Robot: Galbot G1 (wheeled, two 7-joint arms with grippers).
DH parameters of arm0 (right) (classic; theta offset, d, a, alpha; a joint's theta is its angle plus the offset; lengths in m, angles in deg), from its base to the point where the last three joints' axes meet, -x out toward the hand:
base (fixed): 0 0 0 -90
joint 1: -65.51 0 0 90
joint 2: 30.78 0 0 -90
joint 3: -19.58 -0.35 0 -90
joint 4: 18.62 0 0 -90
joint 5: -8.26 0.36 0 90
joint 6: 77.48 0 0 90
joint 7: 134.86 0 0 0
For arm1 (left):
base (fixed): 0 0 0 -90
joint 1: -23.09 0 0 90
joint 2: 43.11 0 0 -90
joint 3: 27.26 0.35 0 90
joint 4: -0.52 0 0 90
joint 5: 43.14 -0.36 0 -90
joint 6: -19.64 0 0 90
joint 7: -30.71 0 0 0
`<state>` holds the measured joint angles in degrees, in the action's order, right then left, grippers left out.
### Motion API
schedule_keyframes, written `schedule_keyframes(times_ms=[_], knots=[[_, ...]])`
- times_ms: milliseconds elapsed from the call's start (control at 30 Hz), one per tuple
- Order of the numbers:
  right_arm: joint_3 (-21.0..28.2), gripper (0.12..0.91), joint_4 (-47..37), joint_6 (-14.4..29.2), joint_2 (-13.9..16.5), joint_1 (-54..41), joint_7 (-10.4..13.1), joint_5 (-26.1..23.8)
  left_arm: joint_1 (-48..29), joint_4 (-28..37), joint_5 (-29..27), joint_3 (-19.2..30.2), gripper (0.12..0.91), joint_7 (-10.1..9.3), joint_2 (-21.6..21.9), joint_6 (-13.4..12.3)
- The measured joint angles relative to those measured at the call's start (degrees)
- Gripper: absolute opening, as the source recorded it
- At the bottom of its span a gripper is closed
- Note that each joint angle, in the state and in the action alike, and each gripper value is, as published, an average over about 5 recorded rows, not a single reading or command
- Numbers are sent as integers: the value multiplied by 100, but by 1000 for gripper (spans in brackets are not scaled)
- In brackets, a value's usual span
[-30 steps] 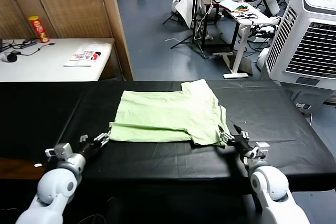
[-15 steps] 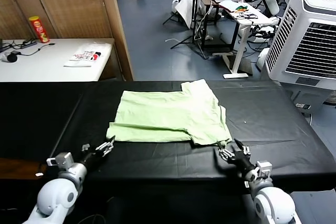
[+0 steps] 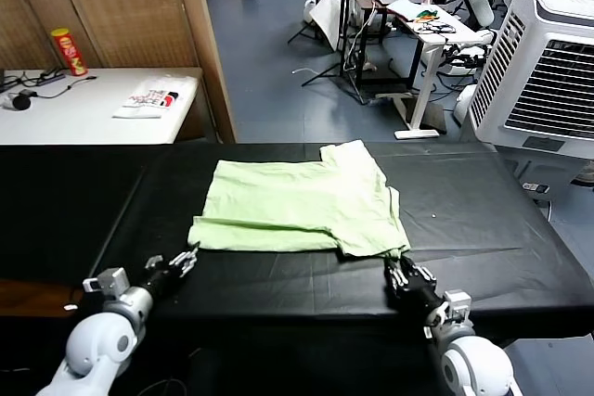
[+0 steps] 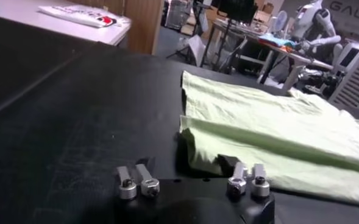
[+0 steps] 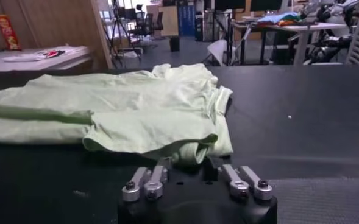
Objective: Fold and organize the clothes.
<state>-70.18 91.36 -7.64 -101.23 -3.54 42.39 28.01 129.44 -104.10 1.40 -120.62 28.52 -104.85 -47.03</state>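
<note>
The pale light-green short-sleeved shirt of thin soft fabric (image 3: 299, 207) lies partly folded in the middle of the black tabletop (image 3: 483, 201), its near edge doubled over. Both arms have lowered at its near corners since a second ago. The left gripper (image 3: 182, 260) sits just off the near left corner, fingers partly apart and empty. The right gripper (image 3: 406, 277) sits at the near right corner, fingers nearly together, closing on the cloth. This fold looks released; another likely follows.
</note>
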Motion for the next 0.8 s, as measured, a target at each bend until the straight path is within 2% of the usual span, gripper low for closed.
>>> schedule_keyframes(times_ms=[100, 200, 367, 600, 800], knots=[[0, 148, 73, -185, 25, 2, 145, 0, -38, 21, 23, 41, 234, 15, 16, 3], [-25, 131, 192, -427, 87, 33, 279, 22, -15, -19, 8, 73, 136, -6, 29, 19], [-120, 127, 485, -865, 245, 195, 461, 74, 180, -299, -36, 78, 126, -224, 123, 126], [-296, 127, 956, -1273, 350, 646, 552, 75, 721, -1061, -187, -9, 126, -535, 277, 383], [-395, 127, 1220, -1323, 328, 1045, 541, 61, 1326, -1708, -522, -177, 126, -573, 382, 560]])
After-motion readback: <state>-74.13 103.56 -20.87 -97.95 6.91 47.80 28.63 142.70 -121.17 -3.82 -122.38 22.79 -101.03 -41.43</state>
